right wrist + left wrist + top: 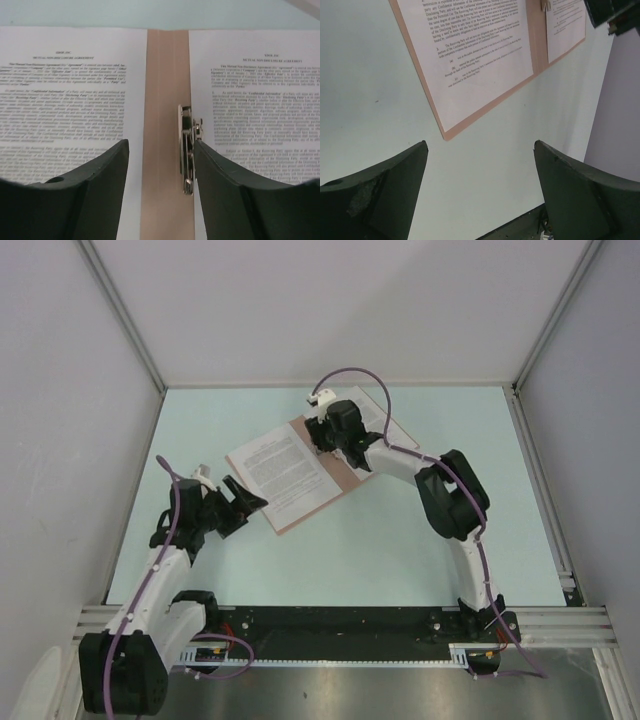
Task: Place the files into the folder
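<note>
The salmon folder [347,480] lies open and flat in the middle of the table. One printed file [285,472] covers its left half and a second printed file [375,412] its right half. My right gripper [160,142] hovers over the folder's bare spine [160,75], jaws apart and holding nothing. A metal spring clip [186,150] on the spine sits right by the right finger. My left gripper [480,145] stands wide open over bare table, just short of the folder's near corner [445,131], with the left file [470,60] beyond it.
Pale grey walls with metal framing close in the light green table on the left, back and right. The black base rail [340,625] runs along the near edge. A purple cable [365,375] loops above the right wrist.
</note>
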You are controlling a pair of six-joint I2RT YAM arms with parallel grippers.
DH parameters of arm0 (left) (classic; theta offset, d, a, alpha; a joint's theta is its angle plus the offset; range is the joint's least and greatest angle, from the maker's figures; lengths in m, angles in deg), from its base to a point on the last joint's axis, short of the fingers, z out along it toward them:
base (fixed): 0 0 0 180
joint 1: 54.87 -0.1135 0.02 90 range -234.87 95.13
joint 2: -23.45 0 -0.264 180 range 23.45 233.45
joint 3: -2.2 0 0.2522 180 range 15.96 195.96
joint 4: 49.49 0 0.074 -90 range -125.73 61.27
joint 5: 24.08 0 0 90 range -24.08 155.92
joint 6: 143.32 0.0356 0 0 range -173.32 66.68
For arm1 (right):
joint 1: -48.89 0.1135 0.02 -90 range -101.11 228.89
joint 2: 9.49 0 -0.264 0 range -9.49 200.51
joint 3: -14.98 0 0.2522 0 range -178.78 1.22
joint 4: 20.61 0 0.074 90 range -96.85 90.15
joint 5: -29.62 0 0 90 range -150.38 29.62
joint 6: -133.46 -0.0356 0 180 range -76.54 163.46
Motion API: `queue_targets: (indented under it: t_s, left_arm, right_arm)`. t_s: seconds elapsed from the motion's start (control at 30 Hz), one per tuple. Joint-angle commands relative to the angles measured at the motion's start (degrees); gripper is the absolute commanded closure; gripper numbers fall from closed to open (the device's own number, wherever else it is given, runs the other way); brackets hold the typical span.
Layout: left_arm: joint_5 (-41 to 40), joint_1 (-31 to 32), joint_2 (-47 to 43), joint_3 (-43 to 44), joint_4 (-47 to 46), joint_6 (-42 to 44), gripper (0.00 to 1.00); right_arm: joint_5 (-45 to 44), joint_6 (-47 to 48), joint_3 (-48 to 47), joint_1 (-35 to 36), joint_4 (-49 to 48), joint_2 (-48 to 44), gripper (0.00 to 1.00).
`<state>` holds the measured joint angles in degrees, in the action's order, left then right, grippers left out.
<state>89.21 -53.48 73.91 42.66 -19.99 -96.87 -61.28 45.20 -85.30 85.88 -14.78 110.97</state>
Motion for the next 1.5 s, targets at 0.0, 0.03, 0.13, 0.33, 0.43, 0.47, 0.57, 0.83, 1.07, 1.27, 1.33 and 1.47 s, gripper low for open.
queue_targets:
  t_s: [0.0,0.03,0.13,0.33,0.43,0.47,0.57,0.83,1.07,1.27,1.33,1.47]
  left_arm:
    - [2.5,0.4,-2.2,-1.7,-2.1,-0.6,0.07]
    - [2.6,0.4,-2.6,-1.8,-2.2,-0.6,0.07]
    - [3.0,0.4,-3.3,-1.8,-1.9,-0.5,0.07]
    - [3.4,0.4,-3.3,-0.8,-1.5,0.0,0.07]
    - [3.6,0.5,-3.3,-0.5,-1.6,0.0,0.07]
    - [3.7,0.4,-3.4,-0.5,-1.5,0.0,0.07]
    - [3.6,0.4,-3.6,-0.5,-1.3,0.1,0.07]
    - [3.6,0.4,-1.5,-1.0,-1.9,-0.9,0.00]
    - [2.0,0.4,4.3,-4.1,-5.7,-2.7,0.00]
    - [-3.2,0.4,2.8,-6.4,-6.7,-3.7,0.01]
    - [-3.9,0.4,3.1,-7.4,-8.7,-4.3,0.00]
    - [-2.9,0.4,5.7,-9.6,-12.7,-6.0,0.00]
  right_arm:
    - [-3.3,6.3,-12.1,-0.3,12.4,7.8,0.43]
    - [-3.2,6.4,-13.6,-0.2,13.2,9.9,0.48]
    - [-3.9,7.0,-16.9,0.1,15.8,13.2,0.57]
    - [-6.6,8.9,-17.5,0.5,16.4,15.0,0.51]
    - [-6.6,9.2,-17.5,0.4,17.0,15.3,0.51]
    - [-6.6,9.3,-17.5,0.4,17.0,15.3,0.51]
    - [-6.7,9.1,-17.6,0.3,17.5,15.5,0.54]
    - [-8.4,7.1,-17.3,0.4,19.2,15.6,0.89]
    - [-6.7,2.5,-21.3,-0.2,26.1,10.7,1.00]
    - [1.8,-2.7,-21.3,-3.0,27.5,7.5,1.00]
    - [3.3,-3.6,-21.3,-3.4,27.9,7.0,1.00]
    - [5.2,-5.0,-21.7,-3.9,28.4,6.0,1.00]
